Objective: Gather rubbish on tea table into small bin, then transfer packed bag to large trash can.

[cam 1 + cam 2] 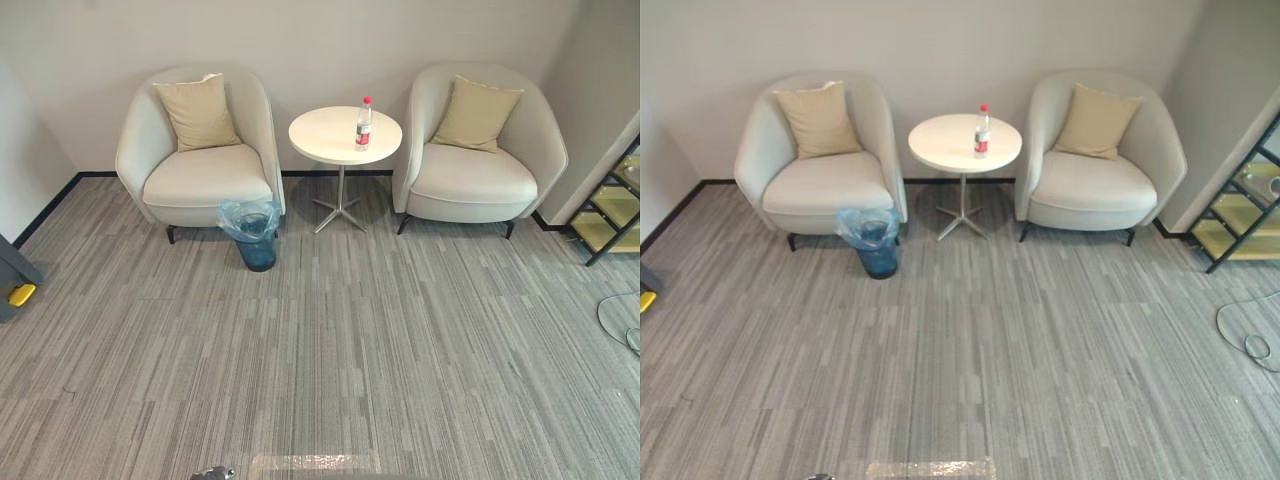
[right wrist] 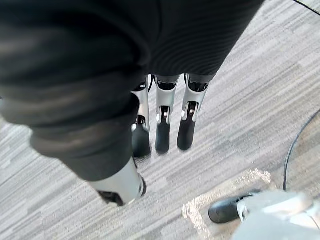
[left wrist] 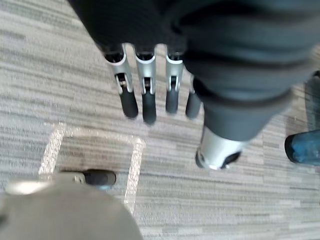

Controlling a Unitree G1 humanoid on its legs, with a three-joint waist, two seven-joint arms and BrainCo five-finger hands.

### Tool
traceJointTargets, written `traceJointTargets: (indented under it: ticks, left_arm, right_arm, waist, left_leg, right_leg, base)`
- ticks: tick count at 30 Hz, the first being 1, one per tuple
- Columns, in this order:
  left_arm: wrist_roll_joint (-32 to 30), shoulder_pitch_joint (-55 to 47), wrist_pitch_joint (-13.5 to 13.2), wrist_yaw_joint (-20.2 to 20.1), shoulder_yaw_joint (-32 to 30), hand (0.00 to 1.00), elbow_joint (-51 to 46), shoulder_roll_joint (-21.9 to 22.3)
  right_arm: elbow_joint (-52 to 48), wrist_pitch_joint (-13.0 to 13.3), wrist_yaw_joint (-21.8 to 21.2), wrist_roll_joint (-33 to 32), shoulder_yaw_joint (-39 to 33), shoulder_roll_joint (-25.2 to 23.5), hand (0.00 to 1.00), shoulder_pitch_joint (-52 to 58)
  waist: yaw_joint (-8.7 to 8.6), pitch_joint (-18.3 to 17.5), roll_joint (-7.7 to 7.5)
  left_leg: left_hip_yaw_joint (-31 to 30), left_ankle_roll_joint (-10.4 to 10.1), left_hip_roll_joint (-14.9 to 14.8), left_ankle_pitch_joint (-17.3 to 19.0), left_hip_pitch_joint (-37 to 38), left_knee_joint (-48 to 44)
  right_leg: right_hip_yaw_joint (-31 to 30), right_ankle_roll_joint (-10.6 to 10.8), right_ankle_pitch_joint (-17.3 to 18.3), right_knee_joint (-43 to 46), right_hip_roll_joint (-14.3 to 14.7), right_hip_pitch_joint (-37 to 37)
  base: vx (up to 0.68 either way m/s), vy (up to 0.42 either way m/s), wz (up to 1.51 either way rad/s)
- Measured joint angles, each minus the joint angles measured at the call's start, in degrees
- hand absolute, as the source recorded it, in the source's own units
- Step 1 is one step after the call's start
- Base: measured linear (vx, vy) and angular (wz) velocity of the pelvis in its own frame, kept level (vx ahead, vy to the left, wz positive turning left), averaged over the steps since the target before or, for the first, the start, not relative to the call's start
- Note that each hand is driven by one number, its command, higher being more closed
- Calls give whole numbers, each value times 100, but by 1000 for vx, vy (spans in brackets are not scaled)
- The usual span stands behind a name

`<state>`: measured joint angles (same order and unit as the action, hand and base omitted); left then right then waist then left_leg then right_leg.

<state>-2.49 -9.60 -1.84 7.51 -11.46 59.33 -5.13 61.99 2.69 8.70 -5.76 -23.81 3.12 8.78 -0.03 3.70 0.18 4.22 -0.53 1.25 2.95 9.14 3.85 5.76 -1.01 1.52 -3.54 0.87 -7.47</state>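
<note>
bottle (image 1: 363, 123) upright on round tea table (image 1: 322, 136)

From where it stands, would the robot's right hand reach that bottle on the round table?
Probably not yet. The bottle stands on the table, far across bare carpet from the right hand, which hangs open over it. Nothing blocks the way; walking closer should do.

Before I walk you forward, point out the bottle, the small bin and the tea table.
bottle (image 1: 363, 128): left eye view, middle of its body.
small bin (image 1: 257, 253): left eye view, dark blue front wall.
tea table (image 1: 320, 135): left eye view, bare top beside the bottle.
</note>
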Motion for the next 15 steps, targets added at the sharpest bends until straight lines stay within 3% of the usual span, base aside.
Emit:
traceJointTargets:
  ticks: [4, 15]
  left_arm:
    - [-6, 130, -9, 0, 362, 0, -2, -52]
    - [-6, 172, -16, 0, 530, 0, 1, -89]
  right_arm:
    - [-18, 3, 20, -106, 220, -72, 0, -235]
    - [-34, 3, 23, -109, 390, -72, 0, -278]
  waist:
    - [1, 60, -15]
    - [16, 171, -28]
  left_leg:
    - [13, -9, 1, 7, 21, -1]
    - [145, -28, -22, 37, 96, -16]
  right_leg:
    - [-15, 7, 5, 0, 0, -12]
    - [-107, 24, 16, -50, 16, -45]
  base:
    - [0, 0, 0]
    - [-47, -18, -6]
